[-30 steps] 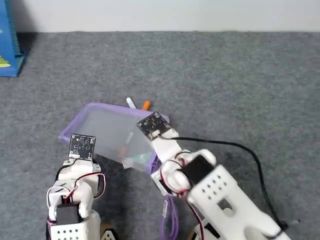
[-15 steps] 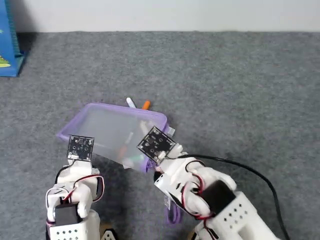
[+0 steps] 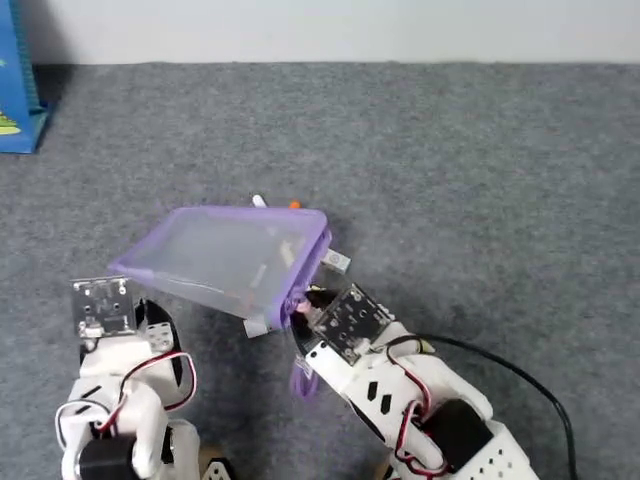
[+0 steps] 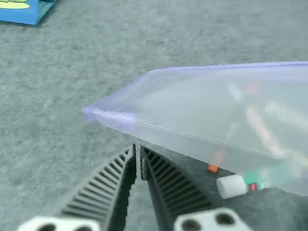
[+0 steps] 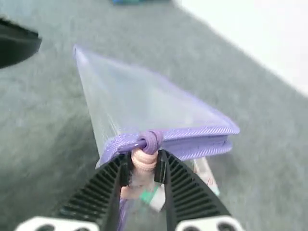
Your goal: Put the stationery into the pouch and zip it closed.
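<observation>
Right pincer (image 5: 143, 166) is clamping the pink zip pull (image 5: 144, 156), with the purple cord (image 5: 151, 139) knotted just above it. Over the last second it has been rising and moving out from its own base and dragging the zip pull along the pouch's (image 3: 230, 255) right short edge. The pouch is swinging round and lifting with it.

Left pincer (image 4: 136, 155) is sitting narrow with nothing in it, just below the pouch's left corner and apart from it. It has been backing off from that edge.

Judgement: the pouch is being lifted by its zip pull, not yet zipped. Nothing is bracing the pouch now, so it may be sliding rather than closing.

Pouch is lying tilted on the grey table (image 3: 480, 160). It is clear-sided and purple-trimmed, with pens (image 4: 260, 130) showing inside. White and orange tips (image 3: 262, 201) are peeking past its far edge; cannot tell whether they are inside.
</observation>
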Controlling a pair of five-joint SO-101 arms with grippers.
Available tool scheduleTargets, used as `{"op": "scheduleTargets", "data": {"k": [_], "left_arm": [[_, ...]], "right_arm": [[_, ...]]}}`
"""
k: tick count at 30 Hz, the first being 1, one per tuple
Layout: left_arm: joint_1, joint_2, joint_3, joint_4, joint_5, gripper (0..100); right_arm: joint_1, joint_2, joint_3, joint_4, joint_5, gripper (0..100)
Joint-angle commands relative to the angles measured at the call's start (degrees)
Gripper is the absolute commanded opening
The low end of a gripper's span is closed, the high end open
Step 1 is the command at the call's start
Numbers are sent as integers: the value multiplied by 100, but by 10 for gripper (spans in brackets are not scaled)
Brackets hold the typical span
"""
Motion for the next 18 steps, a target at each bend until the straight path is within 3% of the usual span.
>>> {"op": "scheduleTargets", "data": {"k": [1, 7, 13, 18], "left_arm": [[492, -79, -356, 35, 105, 16], [1415, -79, -365, 9, 396, 55], [1556, -79, -365, 18, 598, 237], [1626, -79, -365, 26, 598, 269]], "right_arm": [[-40, -268, 35, -488, 79, 8], [-259, -268, 44, -646, 79, 8], [-374, -268, 44, -646, 44, 8], [-374, -303, 44, -646, 53, 8]]}}
